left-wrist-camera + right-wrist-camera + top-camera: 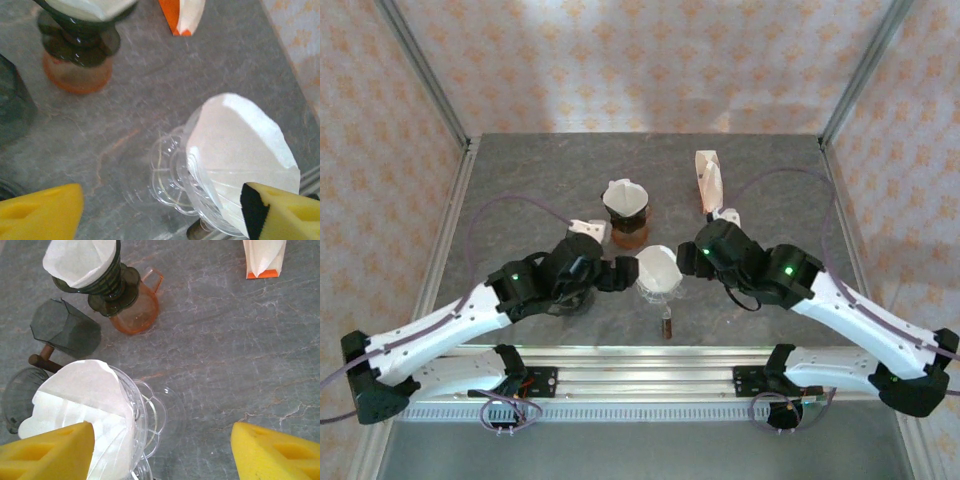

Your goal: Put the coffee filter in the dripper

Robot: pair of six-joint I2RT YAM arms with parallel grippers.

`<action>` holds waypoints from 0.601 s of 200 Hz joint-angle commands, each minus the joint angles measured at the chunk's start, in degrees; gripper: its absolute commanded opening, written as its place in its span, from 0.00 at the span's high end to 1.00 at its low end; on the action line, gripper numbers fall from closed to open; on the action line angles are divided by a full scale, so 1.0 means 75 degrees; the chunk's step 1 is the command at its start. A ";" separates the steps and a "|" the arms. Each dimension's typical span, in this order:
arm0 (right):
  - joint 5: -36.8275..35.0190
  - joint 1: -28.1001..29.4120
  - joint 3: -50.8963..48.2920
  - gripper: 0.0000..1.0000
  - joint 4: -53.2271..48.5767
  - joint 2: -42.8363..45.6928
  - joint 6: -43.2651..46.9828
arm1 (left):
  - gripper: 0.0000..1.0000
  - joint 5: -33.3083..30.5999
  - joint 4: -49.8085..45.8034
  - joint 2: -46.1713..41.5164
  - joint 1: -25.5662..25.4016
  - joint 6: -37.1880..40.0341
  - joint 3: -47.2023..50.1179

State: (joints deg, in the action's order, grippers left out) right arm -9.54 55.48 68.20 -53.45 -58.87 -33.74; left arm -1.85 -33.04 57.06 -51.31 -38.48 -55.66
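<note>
The white paper coffee filter (657, 266) sits opened as a cone inside the clear plastic dripper (658, 288), which stands mid-table. My left gripper (624, 273) is just left of it and my right gripper (691, 259) just right of it, both open. In the left wrist view the filter (240, 145) fills the dripper (172, 175), and the left gripper (165, 215) has one yellow finger (285, 212) against the filter's lower edge. In the right wrist view the right gripper (162, 455) straddles the dripper's base (150, 415), with one finger (47, 452) overlapping the filter (80, 395).
A dark dripper holding its own filter stands on an orange glass server (627, 212) behind. A filter packet with an orange end (708, 180) lies at the back right. A dark grey cup (65, 332) and a wooden-handled piece (667, 325) are close by.
</note>
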 commanded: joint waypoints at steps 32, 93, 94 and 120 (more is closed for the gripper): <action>-0.0311 0.0045 -0.1038 0.28 0.0023 0.1035 -0.0567 | 0.32 0.0842 -0.0374 -0.0467 0.2466 0.0321 0.0544; -0.0123 0.0046 -0.1853 0.28 0.0125 0.1703 -0.0893 | 0.39 0.1523 0.0952 0.1456 0.4674 0.0590 0.0872; -0.0123 0.0050 -0.1864 0.28 0.0122 0.1712 -0.0899 | 0.39 0.1524 0.0973 0.1489 0.4691 0.0587 0.0871; -0.0107 0.0045 -0.2058 0.28 0.0067 0.1979 -0.0976 | 0.37 0.1256 0.1407 0.2051 0.5034 0.0377 0.0840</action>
State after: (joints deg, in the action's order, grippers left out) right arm -9.45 55.46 54.06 -53.04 -46.22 -39.38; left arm 8.36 -27.79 70.22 -15.33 -35.70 -48.69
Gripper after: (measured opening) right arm 0.716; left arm 0.625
